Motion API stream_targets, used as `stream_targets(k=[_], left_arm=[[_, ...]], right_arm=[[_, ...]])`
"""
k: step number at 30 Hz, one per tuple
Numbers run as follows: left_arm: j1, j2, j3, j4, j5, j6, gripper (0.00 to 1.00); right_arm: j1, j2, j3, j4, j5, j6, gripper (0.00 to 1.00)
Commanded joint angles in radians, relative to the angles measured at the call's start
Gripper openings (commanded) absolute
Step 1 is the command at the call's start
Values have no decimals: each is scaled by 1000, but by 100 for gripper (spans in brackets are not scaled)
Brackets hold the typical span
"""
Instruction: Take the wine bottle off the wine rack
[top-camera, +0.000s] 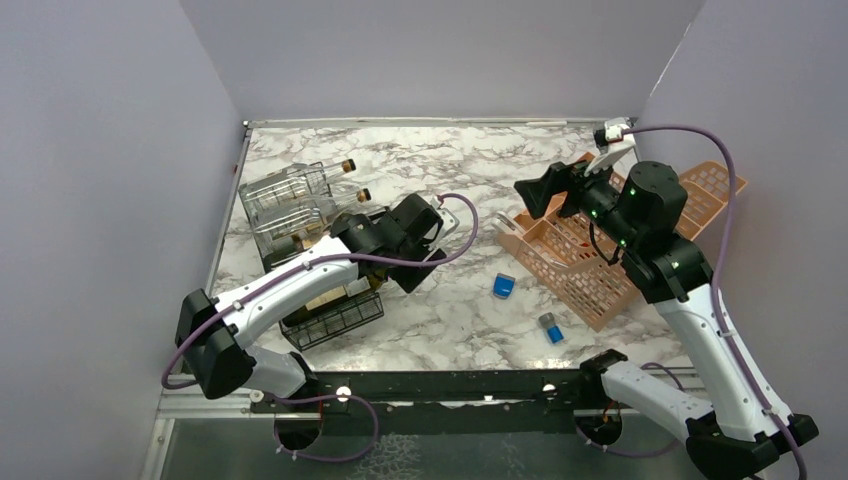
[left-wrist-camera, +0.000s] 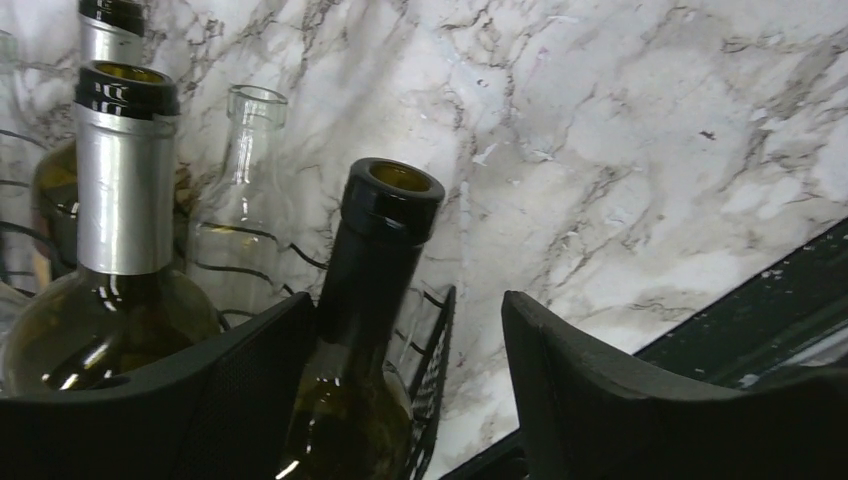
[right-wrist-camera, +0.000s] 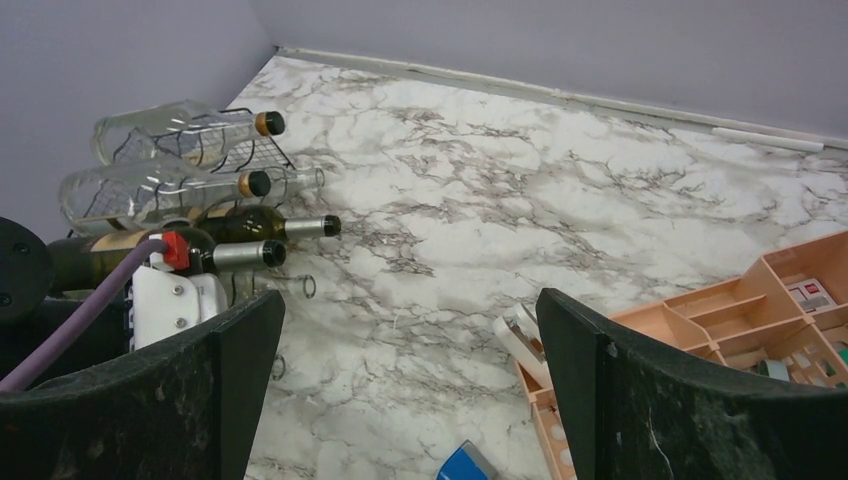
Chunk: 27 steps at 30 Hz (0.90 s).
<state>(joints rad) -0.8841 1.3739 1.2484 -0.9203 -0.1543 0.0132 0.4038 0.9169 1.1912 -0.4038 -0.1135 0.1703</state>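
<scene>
Robot test cell, lab-type bench setup.
Plain lilac-grey partition walls (top-camera: 100, 150) box in a white marble-patterned tabletop (top-camera: 450, 160) on three sides. Two white-and-black robot arms (top-camera: 290, 285) are mounted on a black metal rail (top-camera: 450, 385) at its near edge, trailing purple cables (top-camera: 700, 135). Staged props: black thin-wire wine rack (top-camera: 335, 318), orange-pink plastic mesh organizer (top-camera: 575, 265).

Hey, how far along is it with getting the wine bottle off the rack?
Approach looks done: the left tool sits at the wine rack, its fingers either side of the neck of the dark bottle. In hand: the grip, with a gap beside the neck, so nothing is clamped. Left: clamp, then pull the bottle out; it lies in the rack. The right tool is open and holds nothing.
</scene>
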Motion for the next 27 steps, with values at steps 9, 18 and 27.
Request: stream_targets(k=[9, 18, 27], left_arm=[[-13, 33, -1, 72, -155, 100, 66], [-15, 65, -35, 122, -221, 143, 67], [-23, 89, -82, 155, -308, 158, 60]], right_arm=[[-6, -17, -27, 34, -13, -7, 100], [-6, -17, -34, 35, -3, -11, 100], [-5, -23, -44, 37, 6, -13, 100]])
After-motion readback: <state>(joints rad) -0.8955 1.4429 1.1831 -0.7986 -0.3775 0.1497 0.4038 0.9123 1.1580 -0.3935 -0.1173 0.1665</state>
